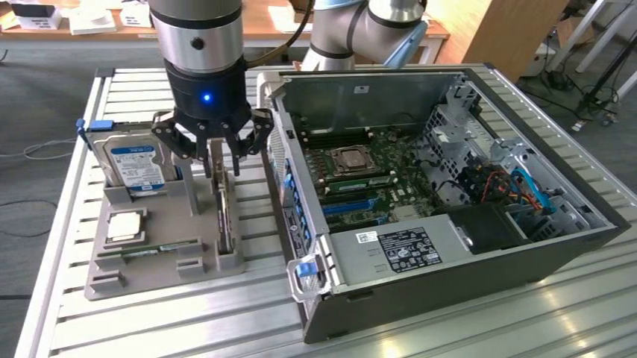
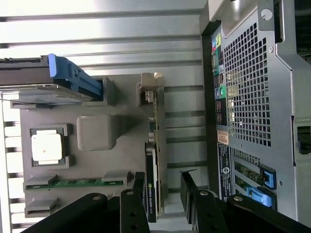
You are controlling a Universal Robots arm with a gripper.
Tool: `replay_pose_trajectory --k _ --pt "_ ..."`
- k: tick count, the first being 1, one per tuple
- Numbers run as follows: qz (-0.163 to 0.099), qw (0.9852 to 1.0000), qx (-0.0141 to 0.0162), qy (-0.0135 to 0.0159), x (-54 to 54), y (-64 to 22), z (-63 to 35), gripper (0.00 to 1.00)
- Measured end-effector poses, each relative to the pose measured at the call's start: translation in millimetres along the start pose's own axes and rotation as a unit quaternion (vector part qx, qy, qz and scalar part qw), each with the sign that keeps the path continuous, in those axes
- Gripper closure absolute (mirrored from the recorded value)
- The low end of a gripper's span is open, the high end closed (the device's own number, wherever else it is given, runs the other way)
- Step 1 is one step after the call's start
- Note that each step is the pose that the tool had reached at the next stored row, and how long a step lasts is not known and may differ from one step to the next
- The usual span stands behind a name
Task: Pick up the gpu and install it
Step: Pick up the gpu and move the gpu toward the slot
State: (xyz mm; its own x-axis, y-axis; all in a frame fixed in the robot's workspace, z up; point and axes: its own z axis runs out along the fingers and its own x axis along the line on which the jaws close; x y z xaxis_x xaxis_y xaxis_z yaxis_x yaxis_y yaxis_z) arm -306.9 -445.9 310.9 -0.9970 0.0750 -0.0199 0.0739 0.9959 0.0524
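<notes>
gpu (image 1: 225, 216) showing dark face, tan edge | hard drive (image 1: 137, 165) beside gpu wearing blue-white label | memory stick (image 1: 159, 248) showing green | tray (image 1: 139, 280) under gpu showing grey

There is one gpu (image 1: 225, 216), one hard drive (image 1: 136, 165), one square chip (image 1: 127, 225), one green memory stick (image 1: 159, 247), one grey tray (image 1: 149, 272), one computer box (image 1: 448, 283) and one hand (image 1: 215, 168).

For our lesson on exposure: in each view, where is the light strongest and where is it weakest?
Wrist view: bare table slats wash out to near white, while the tool is almost black beside the gpu. Exterior view: a blue light glows on the arm, and the case is dim inside, beside the power supply.
</notes>
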Motion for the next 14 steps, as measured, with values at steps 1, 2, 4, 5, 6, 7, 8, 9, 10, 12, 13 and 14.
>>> replay_pose_trajectory --k 1,2,4,5,6,7,8,9,10,12,13,14 --pt "0.000 1.0000 0.0000 0.0000 0.0 0.0 0.0 0.57" --pt "0.000 1.0000 0.0000 0.0000 0.0 0.0 0.1 0.57" --pt "0.000 1.0000 -0.0002 -0.0002 1.4 -0.1 0.5 0.57" --pt "0.000 1.0000 -0.0001 -0.0002 2.4 -0.2 0.6 0.57" --pt "0.000 1.0000 -0.0001 -0.0001 3.3 -0.2 0.7 0.57" --pt "0.000 1.0000 -0.0001 -0.0001 3.4 -0.3 0.7 0.57" --pt "0.000 1.0000 -0.0001 -0.0001 3.5 -0.3 0.7 0.57" --pt "0.000 1.0000 -0.0001 -0.0001 3.6 -0.4 1.4 0.57" --pt "0.000 1.0000 -0.0001 -0.0001 3.6 -0.4 2.8 0.57" --pt "0.000 1.0000 -0.0001 -0.0001 3.8 -0.6 6.4 0.57" --pt "0.000 1.0000 -0.0001 -0.0001 3.8 -0.7 8.2 0.57" --pt "0.000 1.0000 -0.0001 -0.0001 3.8 -0.8 10.0 0.57"
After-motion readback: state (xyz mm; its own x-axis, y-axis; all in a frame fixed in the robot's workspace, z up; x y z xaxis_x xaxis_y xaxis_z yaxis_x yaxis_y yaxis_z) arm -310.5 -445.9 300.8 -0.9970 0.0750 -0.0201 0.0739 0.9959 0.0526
